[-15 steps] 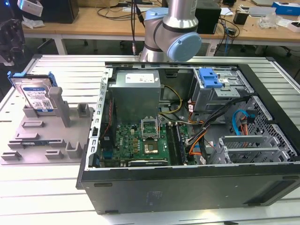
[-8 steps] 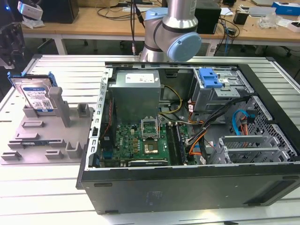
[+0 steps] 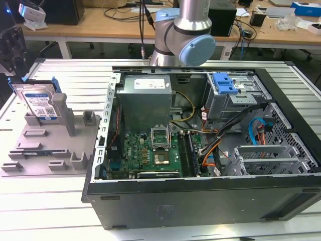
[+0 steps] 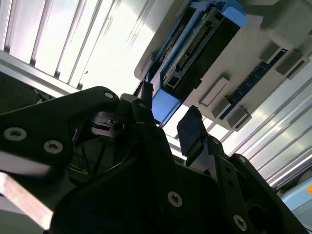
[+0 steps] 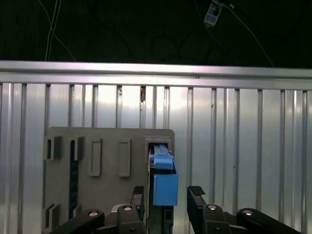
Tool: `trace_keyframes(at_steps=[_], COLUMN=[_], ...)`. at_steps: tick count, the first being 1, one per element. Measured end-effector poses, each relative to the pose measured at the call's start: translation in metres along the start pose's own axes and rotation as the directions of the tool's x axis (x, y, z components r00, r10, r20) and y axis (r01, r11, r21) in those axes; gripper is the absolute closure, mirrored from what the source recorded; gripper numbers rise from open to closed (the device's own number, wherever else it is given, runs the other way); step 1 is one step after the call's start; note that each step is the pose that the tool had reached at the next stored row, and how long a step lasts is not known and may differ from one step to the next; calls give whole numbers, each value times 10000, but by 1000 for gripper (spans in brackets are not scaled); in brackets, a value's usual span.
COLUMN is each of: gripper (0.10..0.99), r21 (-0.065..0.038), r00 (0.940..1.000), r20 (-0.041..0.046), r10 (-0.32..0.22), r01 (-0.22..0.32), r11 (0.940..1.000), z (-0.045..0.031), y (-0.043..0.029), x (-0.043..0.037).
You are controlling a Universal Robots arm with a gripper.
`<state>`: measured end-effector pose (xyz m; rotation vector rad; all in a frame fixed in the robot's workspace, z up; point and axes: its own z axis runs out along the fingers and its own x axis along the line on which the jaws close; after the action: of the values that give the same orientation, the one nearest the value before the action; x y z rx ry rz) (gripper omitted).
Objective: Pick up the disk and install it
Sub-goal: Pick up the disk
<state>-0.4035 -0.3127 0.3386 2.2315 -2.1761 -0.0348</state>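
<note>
LAB BENCH: A ribbed aluminium worktop, backed by wooden desks strewn with cables and boxes, carries an open computer case lying on its side. At the exterior view's left sits a grey holder block. The robot arm rises behind the case.

Inside the case are a green motherboard, a grey power supply, a metal drive cage topped by a blue caddy, and bundles of orange and blue cable.

The disk, silver with a white-and-blue label and a blue frame, stands tilted on edge in the block's far corner. It is just beside an upright post and well apart from the case.

The wrist views bring the jaws in close. They are open, with a black fingertip on either side of the blue end of the disk's frame. One fingertip is close against the plastic and the other stands off with a gap. Nothing is gripped.

The first wrist view looks across the block and the worktop to its edge, and beyond that to a dark area crossed by loose cables.

The second wrist view, looking down past the fingertips, shows the disk's upper edge and exposed connector standing out of the block.
</note>
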Motion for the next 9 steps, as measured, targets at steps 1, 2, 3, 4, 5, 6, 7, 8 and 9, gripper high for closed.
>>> trace_keyframes(at_steps=[1,2,3,4,5,6,7,8,9], gripper=[604,604,604,604,604,604,604,604,604], r21=[1,1,1,1,1,1,0,1,0], r00=[10000,10000,10000,10000,10000,10000,10000,10000,10000], r20=[0,0,0,0,0,0,0,0,0], r10=[-6,-7,-9,-9,-9,-9,-9,-9,-9], r01=[6,7,9,9,9,9,9,9,9], r11=[10000,10000,10000,10000,10000,10000,10000,10000,10000], z=[17,24,29,47,55,62,74,82,88], y=[-1,-1,-2,-2,-2,-2,-2,-2,-2], x=[1,1,2,5,5,5,6,6,6])
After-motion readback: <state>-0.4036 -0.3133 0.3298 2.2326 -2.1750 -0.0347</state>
